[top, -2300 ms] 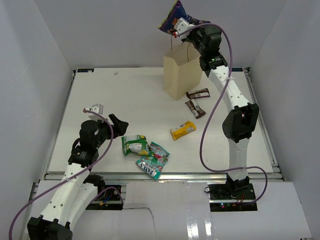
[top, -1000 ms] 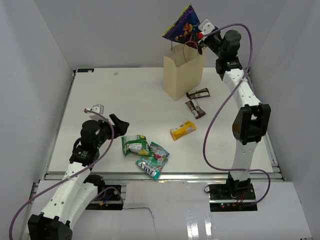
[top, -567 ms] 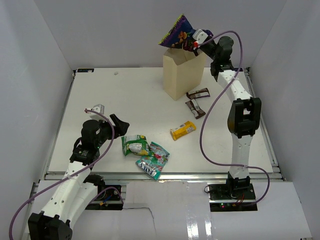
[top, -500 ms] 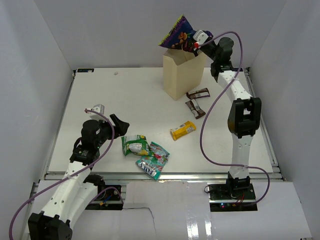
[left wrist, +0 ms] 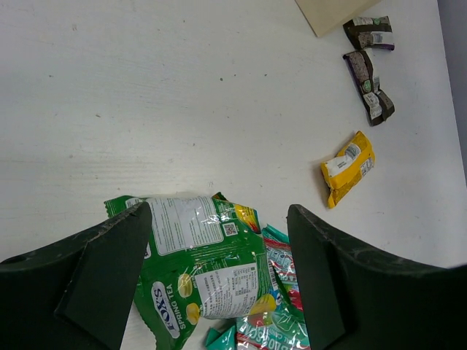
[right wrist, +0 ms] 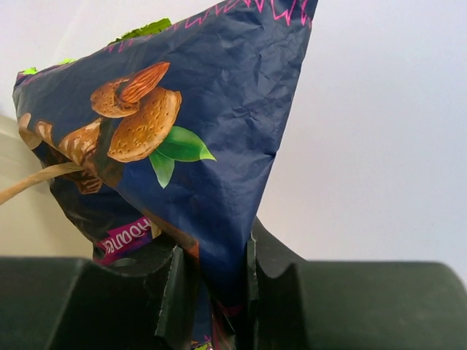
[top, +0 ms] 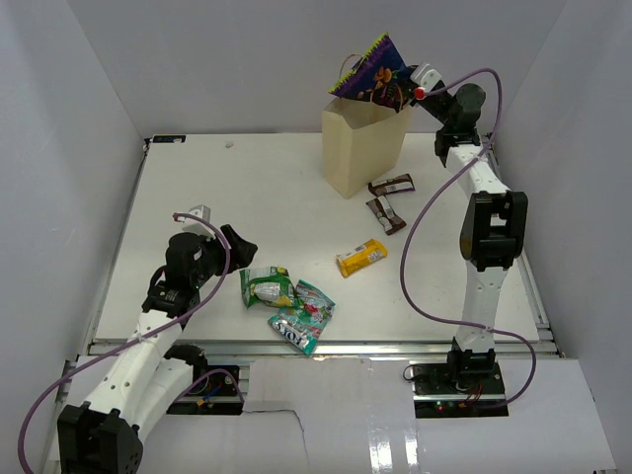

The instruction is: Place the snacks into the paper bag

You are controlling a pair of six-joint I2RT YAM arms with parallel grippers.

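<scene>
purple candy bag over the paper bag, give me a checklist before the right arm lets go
1. Right gripper shut on the purple candy bag: ok.
2. Paper bag upright: ok.
3. Purple candy bag squarely over the bag's mouth: cannot tell, one overhead view only.
4. Tan loop handle clear of the candy bag: not ok, it runs against its edge.
5. Left gripper open, well away from the paper bag: ok.
</scene>
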